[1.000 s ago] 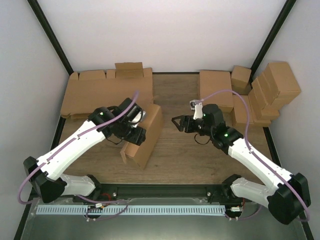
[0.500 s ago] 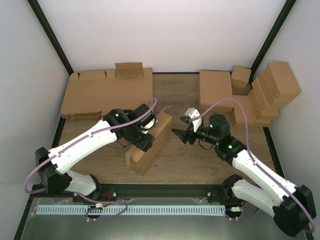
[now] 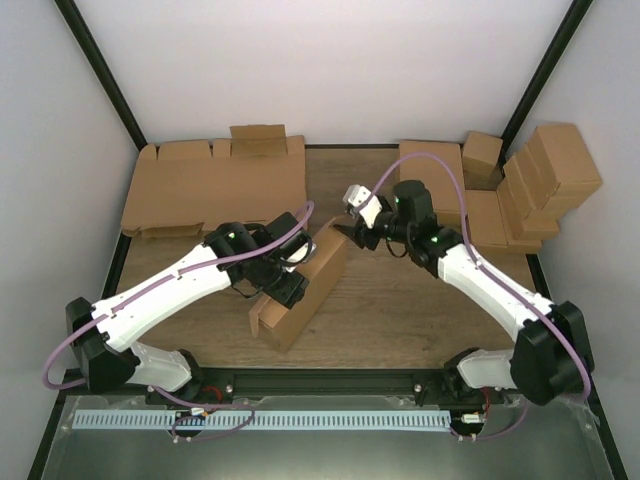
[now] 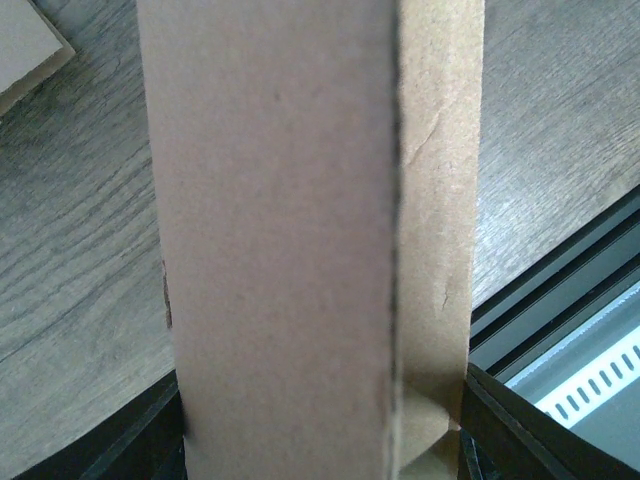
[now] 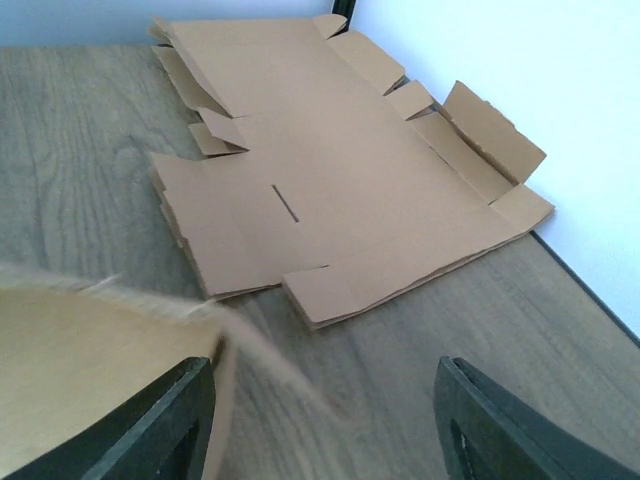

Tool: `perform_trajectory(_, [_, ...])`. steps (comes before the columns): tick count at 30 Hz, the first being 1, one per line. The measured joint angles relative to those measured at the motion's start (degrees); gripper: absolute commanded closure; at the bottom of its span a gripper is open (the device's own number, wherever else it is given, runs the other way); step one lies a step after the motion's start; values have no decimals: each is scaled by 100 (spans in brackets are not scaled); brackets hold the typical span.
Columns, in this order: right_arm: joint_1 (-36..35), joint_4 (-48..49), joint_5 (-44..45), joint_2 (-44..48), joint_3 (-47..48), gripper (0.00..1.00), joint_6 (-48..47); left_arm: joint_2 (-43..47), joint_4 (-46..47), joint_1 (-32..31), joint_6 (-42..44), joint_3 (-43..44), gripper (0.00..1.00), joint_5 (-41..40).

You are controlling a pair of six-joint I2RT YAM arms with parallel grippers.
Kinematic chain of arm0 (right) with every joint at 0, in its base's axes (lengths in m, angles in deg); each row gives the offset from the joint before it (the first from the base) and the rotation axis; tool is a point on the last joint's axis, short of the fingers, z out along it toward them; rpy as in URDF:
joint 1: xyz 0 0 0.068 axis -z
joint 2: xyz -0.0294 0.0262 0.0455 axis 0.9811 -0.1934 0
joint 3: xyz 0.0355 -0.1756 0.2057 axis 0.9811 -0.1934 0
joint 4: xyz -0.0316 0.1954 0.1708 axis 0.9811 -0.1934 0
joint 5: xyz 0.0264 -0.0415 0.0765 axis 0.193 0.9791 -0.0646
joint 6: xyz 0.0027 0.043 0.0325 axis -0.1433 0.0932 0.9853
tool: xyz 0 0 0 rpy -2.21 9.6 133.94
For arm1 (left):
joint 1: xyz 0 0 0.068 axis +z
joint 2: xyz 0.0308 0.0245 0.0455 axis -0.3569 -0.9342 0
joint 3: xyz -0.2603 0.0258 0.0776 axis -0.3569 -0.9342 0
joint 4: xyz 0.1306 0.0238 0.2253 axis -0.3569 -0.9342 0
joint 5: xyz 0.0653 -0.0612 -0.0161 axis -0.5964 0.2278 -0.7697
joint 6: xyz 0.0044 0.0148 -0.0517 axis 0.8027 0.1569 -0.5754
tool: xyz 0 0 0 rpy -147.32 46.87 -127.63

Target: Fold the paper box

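The paper box (image 3: 303, 290) is a partly folded brown cardboard shell standing on edge, slanted across the table's middle. My left gripper (image 3: 287, 272) is shut on its long side. In the left wrist view the box (image 4: 280, 230) fills the frame between the dark fingers (image 4: 500, 425). My right gripper (image 3: 350, 230) is open, right at the box's far upper end. In the right wrist view its jaws (image 5: 320, 430) stand wide apart over bare wood, and a blurred corner of the box (image 5: 90, 350) sits by the left finger (image 5: 165, 425).
A pile of flat cardboard blanks (image 3: 215, 185) lies at the back left, also in the right wrist view (image 5: 330, 190). Finished brown boxes (image 3: 545, 180) are stacked at the back right, with flatter ones (image 3: 432, 180) beside them. A metal rail (image 3: 330, 385) runs along the near edge.
My left arm has carried the box to the right and turned it more slanted. My right gripper has swung left and away from me, up to the box's far end.
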Motion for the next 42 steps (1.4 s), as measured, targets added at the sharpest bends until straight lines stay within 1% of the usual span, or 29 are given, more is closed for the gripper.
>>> perform_trajectory(1, [59,-122,-74,-151,192,43,-153,4,0,-13,0,0,42,2])
perform_trajectory(4, [133,-426,-313,-457,608,57,-579,4,7,-39,2,-15,42,-4])
perform_trajectory(9, [140,-1091,-721,-686,1069,78,-1198,4,9,-66,2,-39,42,-114])
perform_trajectory(11, [138,-1349,-807,-734,1231,82,-1331,4,13,-66,0,-39,42,-160])
perform_trajectory(15, [140,-1674,-1003,-737,1331,99,-1449,4,11,-72,2,-39,42,-227])
perform_trajectory(19, [140,-1934,-1196,-695,1331,99,-1362,4,-20,-105,24,-42,38,-238])
perform_trajectory(23, [157,-2120,-1237,-570,1329,99,-977,2,-20,-146,74,-44,29,-238])
perform_trajectory(26, [155,-2168,-1257,-378,1329,99,-625,0,9,-160,103,-46,21,-262])
perform_trajectory(29, [133,-2192,-1287,-129,1300,99,-365,-15,15,-160,48,-42,8,-369])
perform_trajectory(31, [127,-2179,-1283,66,1193,99,-212,-31,11,-160,-13,-7,1,-470])
perform_trajectory(36, [105,-2090,-1241,501,704,99,221,-57,15,-153,-184,223,0,-693])
perform_trajectory(42, [87,-2059,-1200,651,431,99,706,-66,282,-153,-275,452,0,-638])
